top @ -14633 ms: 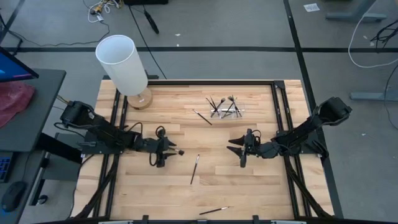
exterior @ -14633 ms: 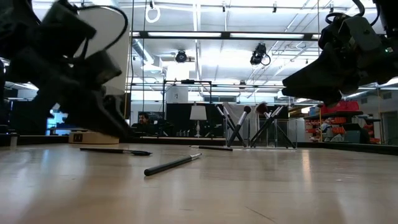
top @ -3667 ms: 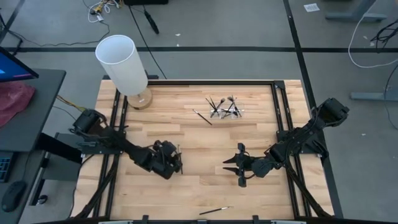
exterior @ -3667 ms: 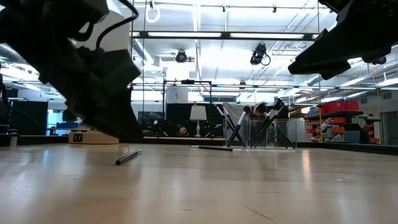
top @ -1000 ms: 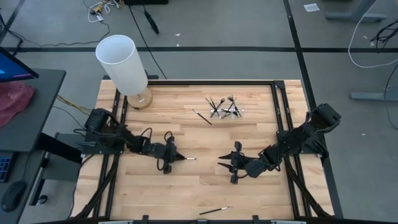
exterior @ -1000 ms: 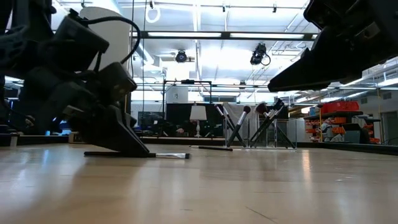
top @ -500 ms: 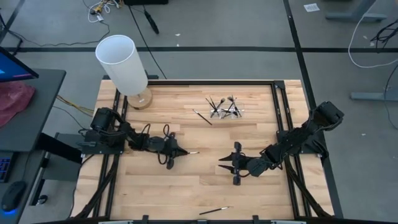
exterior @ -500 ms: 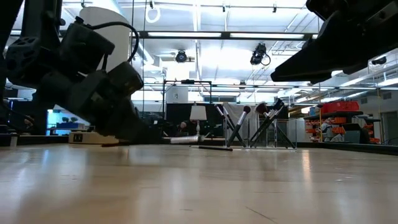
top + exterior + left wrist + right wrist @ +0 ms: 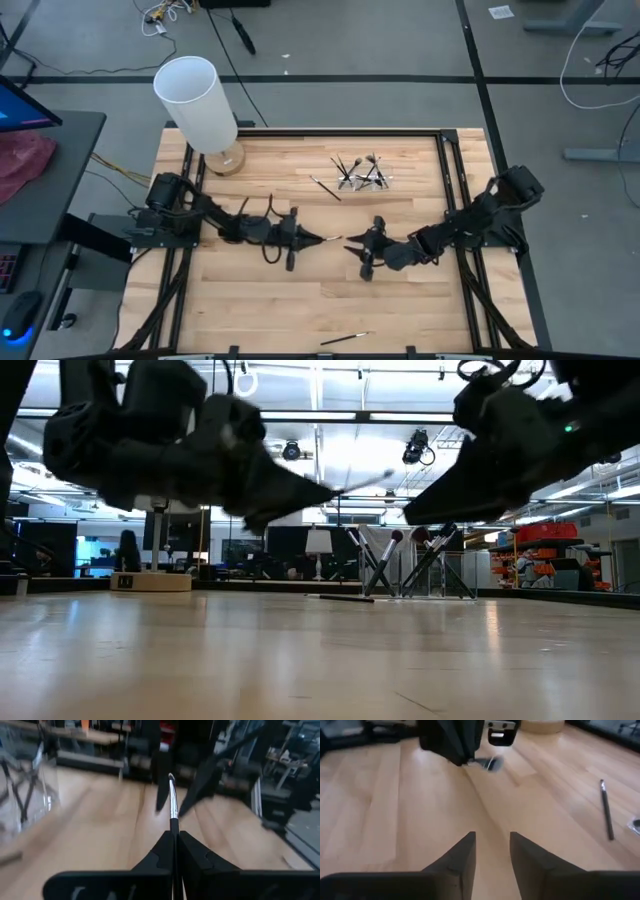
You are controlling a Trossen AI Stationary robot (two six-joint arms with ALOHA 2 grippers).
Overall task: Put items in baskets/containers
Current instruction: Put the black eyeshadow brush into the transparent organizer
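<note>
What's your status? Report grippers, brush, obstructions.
Left gripper shut on makeup brush, lifted off table mid-table. Right gripper open, facing it. Clear holder far side, brushes inside. Nothing between.

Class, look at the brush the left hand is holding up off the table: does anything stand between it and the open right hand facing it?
Nothing visible does. The left hand is shut on the brush, whose tip points at the right hand. That hand is open, and only clear air above bare table lies between them.

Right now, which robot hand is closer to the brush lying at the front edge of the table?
The right gripper. It hangs open above mid-table, almost straight behind that brush. The left gripper is farther off to the side, shut on another brush.
</note>
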